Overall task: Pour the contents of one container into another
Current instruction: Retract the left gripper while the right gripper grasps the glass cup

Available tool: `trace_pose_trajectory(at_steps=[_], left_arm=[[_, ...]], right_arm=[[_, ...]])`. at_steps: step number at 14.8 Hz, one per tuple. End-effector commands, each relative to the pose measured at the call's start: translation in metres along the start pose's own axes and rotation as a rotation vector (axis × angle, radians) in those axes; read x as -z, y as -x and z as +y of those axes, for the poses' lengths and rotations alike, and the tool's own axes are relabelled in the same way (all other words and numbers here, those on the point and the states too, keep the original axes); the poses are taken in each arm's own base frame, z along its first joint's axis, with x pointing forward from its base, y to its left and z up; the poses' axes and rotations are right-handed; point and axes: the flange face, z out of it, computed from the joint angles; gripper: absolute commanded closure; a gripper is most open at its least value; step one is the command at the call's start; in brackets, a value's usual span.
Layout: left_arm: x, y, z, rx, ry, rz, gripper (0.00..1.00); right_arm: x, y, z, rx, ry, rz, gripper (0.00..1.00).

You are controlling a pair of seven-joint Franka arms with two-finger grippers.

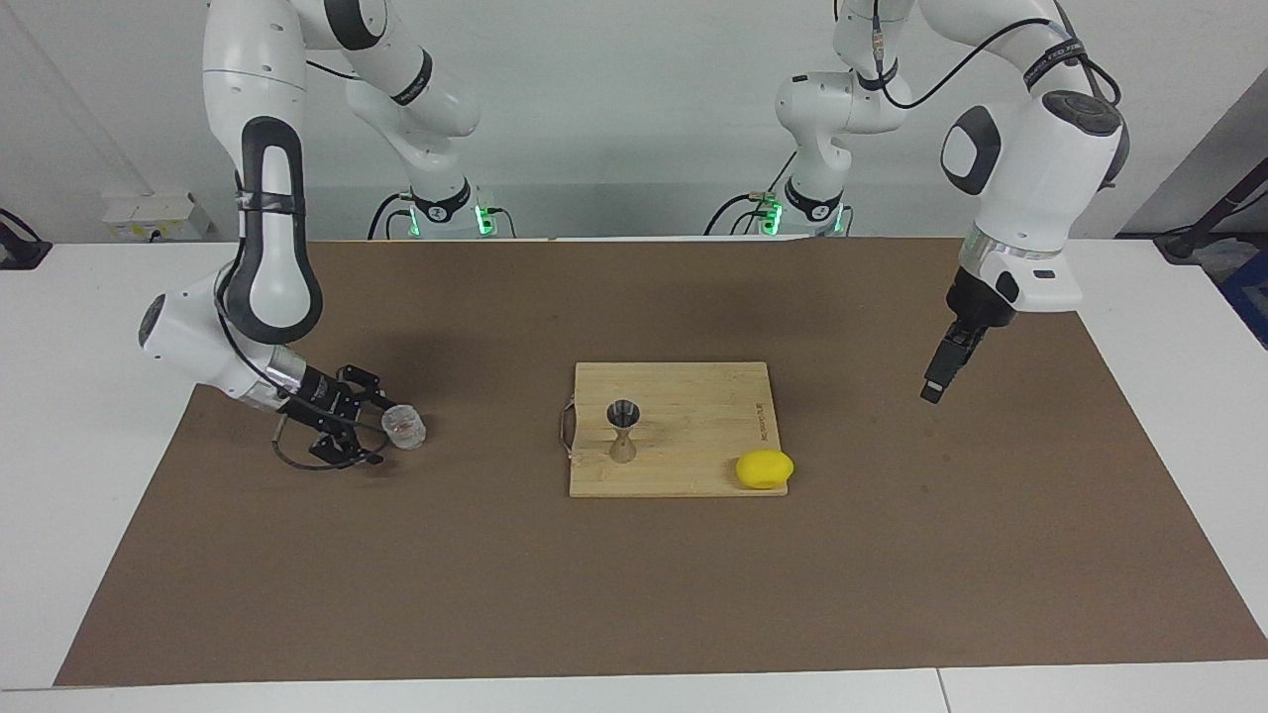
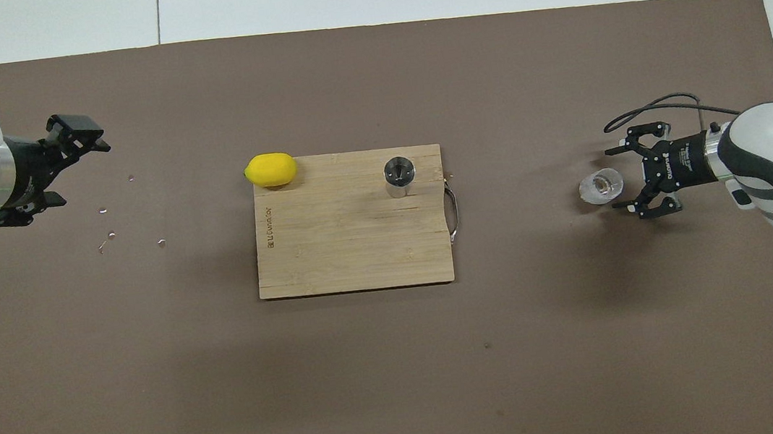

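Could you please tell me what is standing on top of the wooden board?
On the board the steel jigger stands upright near the handle end. The lemon lies at one corner, overhanging the edge. Nothing is covered.
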Motion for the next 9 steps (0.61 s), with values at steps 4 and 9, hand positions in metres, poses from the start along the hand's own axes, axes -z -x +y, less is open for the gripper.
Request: trace_pose_trajectory(at_steps=[4, 9], left_arm=[[0.027, 0.006, -0.029, -0.501, -0.071, -0.107, 0.00], [0.076, 0.016, -0.028, -0.648, -0.151, -0.220, 0.00]], right_arm=[[-0.012, 0.010, 0.003, 0.024, -0.008, -0.013, 0.00], [-0.012, 0.011, 0.003, 0.018, -0.016, -0.019, 0.01]])
